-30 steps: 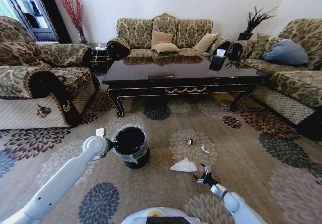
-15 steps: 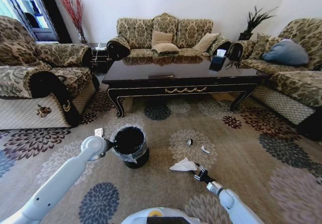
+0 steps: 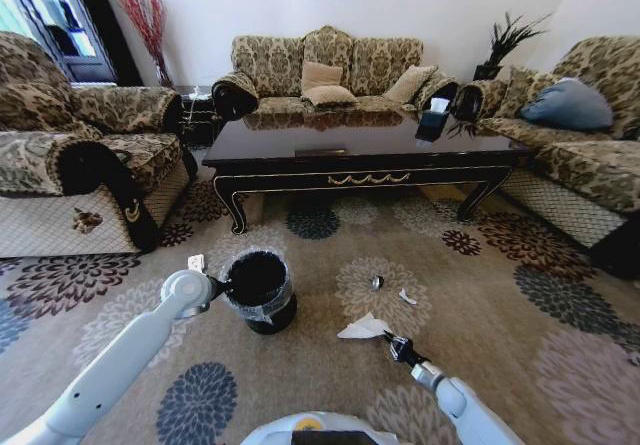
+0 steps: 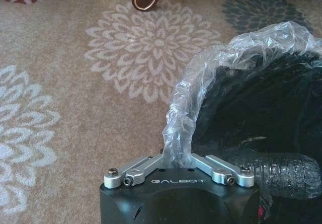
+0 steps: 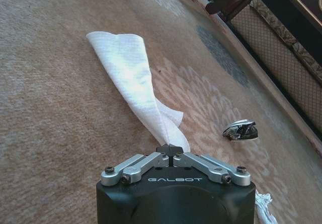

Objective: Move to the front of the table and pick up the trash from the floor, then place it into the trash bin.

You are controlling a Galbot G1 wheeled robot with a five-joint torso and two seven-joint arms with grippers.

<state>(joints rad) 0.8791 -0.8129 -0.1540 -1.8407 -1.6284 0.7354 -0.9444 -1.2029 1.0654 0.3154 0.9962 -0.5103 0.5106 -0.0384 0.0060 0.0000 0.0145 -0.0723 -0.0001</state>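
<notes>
The trash bin [image 3: 258,287] stands on the carpet in front of the table [image 3: 360,170]. My left gripper [image 3: 222,287] is at its rim, shut on the clear liner [image 4: 177,133]. A clear plastic bottle [image 4: 284,173] lies inside the bin [image 4: 261,113]. My right gripper [image 3: 392,343] is low over the carpet, shut on a corner of the crumpled white paper [image 3: 364,328]. In the right wrist view the gripper [image 5: 170,151] pinches the paper [image 5: 128,68], which otherwise lies on the floor. A small dark round bit [image 3: 377,282] and a white scrap [image 3: 407,297] lie beyond it.
Sofas stand left [image 3: 80,155], behind [image 3: 330,70] and right [image 3: 580,145] of the table. A small black box with white tissue [image 3: 434,120] sits on the tabletop. A small white part is mounted on my left wrist. Patterned carpet covers the floor.
My right gripper has moved a little forward and left to the white paper and shut on its corner. The left arm and the bin have stayed put.
</notes>
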